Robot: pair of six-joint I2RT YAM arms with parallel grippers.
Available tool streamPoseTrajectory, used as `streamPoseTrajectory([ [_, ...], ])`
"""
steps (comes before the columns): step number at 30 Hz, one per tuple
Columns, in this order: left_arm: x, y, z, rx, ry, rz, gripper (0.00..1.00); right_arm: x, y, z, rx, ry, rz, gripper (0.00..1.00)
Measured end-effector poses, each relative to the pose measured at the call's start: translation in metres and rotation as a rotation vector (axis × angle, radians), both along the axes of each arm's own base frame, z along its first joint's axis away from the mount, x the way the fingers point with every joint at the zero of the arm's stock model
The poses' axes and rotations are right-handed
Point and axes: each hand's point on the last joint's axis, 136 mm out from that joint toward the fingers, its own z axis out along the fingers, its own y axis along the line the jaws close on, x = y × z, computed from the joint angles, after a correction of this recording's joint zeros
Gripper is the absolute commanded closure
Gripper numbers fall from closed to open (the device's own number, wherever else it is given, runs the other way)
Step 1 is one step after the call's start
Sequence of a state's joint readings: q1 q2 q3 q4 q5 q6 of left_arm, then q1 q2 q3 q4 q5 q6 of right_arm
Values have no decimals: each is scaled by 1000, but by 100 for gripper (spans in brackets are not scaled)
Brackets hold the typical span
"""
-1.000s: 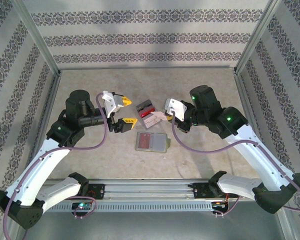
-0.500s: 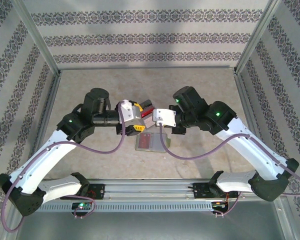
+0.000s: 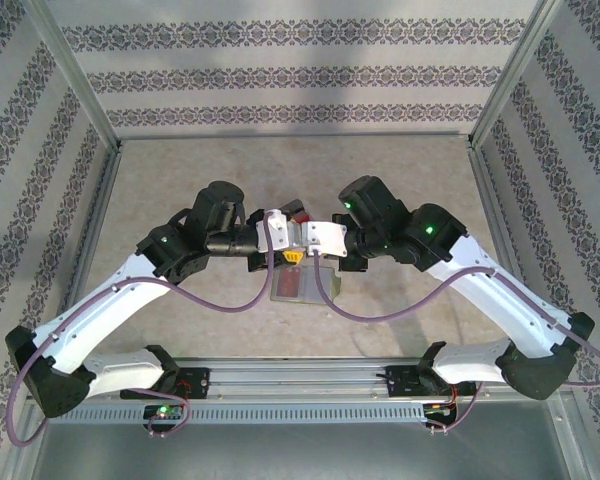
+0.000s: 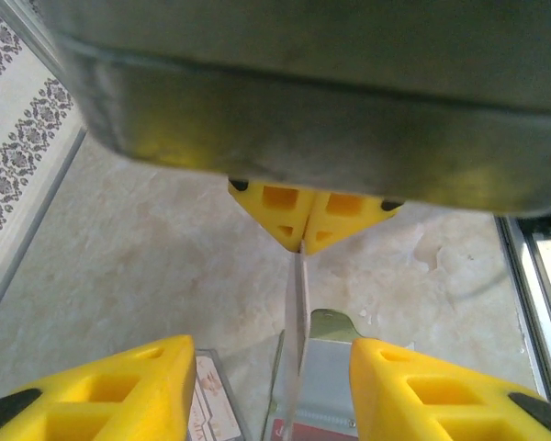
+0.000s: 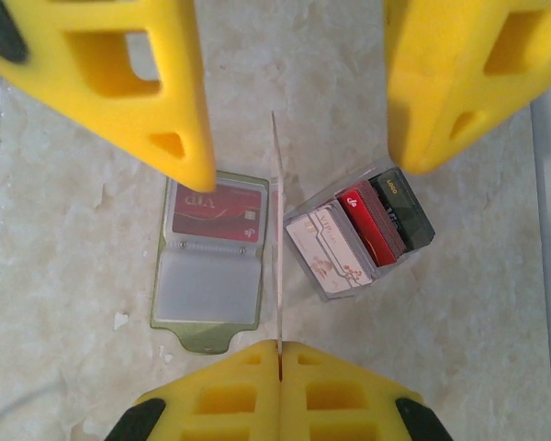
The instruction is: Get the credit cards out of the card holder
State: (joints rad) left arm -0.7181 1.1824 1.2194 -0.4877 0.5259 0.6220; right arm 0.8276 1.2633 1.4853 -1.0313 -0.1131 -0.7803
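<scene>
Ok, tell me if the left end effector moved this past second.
Yes: the left end effector swung right, from left of the card holder to over it.

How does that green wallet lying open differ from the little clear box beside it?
The card holder lies open and flat; the clear box rises from the table as a block. The card holder shows a single red card in one sleeve, the other sleeve empty; the clear box is packed with white, red and dark cards. Both rest on the table, side by side.

Left end effector (image 4: 271, 354), narrower now, around right end effector's (image 5: 280, 356) card (image 5: 277, 239)
</scene>
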Motion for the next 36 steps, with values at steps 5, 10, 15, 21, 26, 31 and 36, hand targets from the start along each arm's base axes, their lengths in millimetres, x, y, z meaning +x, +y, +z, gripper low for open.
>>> streamPoseTrajectory([
  [5, 2, -1, -2, 6, -2, 4, 62, -2, -2, 1, 17, -3, -11, 100],
  [10, 2, -2, -2, 4, -5, 3, 71, -1, -1, 3, 32, -12, -15, 100],
  [15, 3, -2, -3, 2, -4, 2, 82, -2, 0, 3, 46, -12, -15, 100],
  [21, 0, -4, -5, 0, 0, -7, 100, 2, -2, 3, 60, -9, -41, 100],
  [26, -1, -5, -3, -25, -20, -11, 100, 2, -4, 8, 98, 4, -56, 74],
  [31, -4, -1, -5, -77, -42, 10, 100, -4, -11, 19, 154, 27, -61, 58],
  [36, -8, 2, -2, -154, -61, 28, 100, -13, -15, 32, 186, 45, -47, 52],
])
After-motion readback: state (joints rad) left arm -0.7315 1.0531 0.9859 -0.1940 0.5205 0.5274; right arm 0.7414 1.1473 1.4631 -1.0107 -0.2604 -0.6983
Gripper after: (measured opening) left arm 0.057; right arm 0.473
